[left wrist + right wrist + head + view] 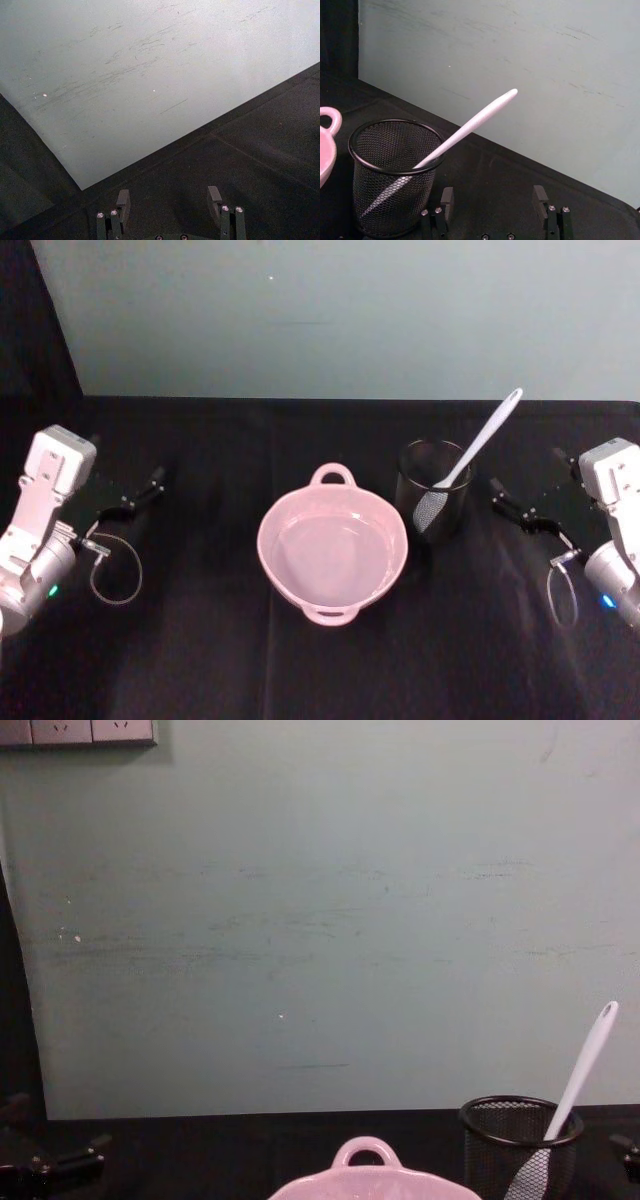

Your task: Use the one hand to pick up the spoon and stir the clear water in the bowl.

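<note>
The pale pink bowl [266, 540] sits at the table's middle with clear water in it; its rim also shows in the chest view [365, 1178] and the right wrist view [327, 150]. The white spoon [482, 443] leans in a black mesh cup [440, 515] just right of the bowl, handle up and to the right [470, 125] [586, 1058]. My right gripper [508, 502] hovers open to the right of the cup [395, 175], apart from it, with nothing between its fingers [493, 197]. My left gripper [140, 492] rests open at the far left [169, 200].
Black cloth covers the table [200, 660], and a pale green wall [350, 310] rises behind its far edge. Cable loops hang beside each wrist [115, 575]. Bare cloth lies in front of the bowl and between it and the left arm.
</note>
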Controlling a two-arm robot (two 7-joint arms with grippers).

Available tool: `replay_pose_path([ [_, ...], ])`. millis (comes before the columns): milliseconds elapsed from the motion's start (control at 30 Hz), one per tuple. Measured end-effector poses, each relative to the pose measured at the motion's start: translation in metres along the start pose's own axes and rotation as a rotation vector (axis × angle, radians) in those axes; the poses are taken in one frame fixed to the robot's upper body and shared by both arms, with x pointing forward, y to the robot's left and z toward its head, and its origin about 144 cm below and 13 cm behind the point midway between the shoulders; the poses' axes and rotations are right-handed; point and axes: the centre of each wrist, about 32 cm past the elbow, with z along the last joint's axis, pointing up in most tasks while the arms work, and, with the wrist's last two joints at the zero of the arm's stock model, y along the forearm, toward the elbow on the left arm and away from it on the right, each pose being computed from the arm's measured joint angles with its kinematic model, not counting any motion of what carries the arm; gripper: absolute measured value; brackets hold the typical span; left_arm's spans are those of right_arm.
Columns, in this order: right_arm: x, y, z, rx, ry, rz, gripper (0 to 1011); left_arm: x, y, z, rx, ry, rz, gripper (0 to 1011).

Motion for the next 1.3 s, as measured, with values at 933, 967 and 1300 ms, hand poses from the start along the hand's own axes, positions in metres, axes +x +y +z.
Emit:
replay_pose_path([
  [933, 0.0, 0.0, 0.0, 0.0, 0.0, 0.0, 1004, 0.0, 0.0, 0.0, 0.0, 0.0, 0.0, 1011],
  [967, 0.0, 0.0, 0.0, 0.0, 0.0, 0.0, 1004, 0.0, 0.0, 0.0, 0.0, 0.0, 0.0, 1011],
  [1300, 0.0, 0.0, 0.0, 0.0, 0.0, 0.0, 1004, 0.0, 0.0, 0.0, 0.0, 0.0, 0.0, 1011],
])
